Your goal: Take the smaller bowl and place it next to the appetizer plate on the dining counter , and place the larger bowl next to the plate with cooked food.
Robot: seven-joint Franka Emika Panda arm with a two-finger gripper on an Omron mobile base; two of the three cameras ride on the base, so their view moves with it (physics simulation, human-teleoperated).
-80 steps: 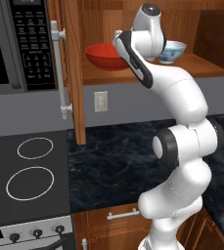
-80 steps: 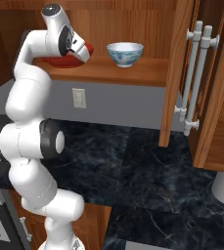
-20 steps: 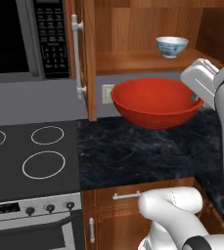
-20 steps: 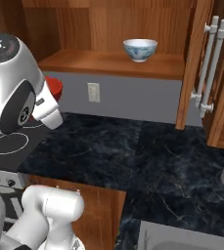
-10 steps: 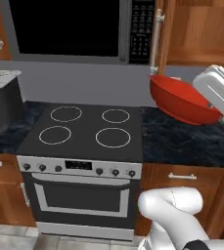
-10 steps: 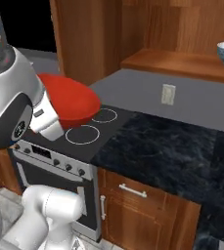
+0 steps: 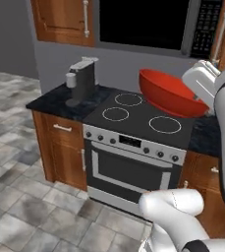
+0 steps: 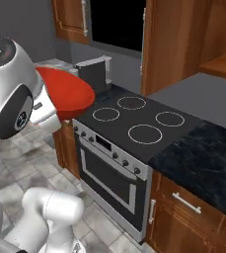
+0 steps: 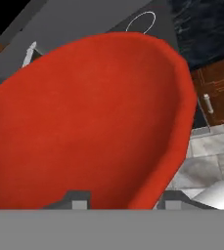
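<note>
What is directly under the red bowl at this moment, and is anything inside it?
The larger bowl hangs held in the gripper, over the floor in front of the stove. In the hand view its red inside looks empty; what lies beneath it there is covered.

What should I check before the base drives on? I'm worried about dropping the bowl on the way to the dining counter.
1. Red bowl is in the gripper: ok, the rim sits between the jaws in the hand view.
2. Bowl is off every surface: ok, it hangs in the air in front of the stove.
3. Bowl is level: not ok, it is tilted in the left base view.
4. Bowl is clear of the coffee machine: ok, they stand apart.
5. Dining counter and plate with cooked food are in sight: cannot tell where they are.
6. Grip firmness: cannot tell.
</note>
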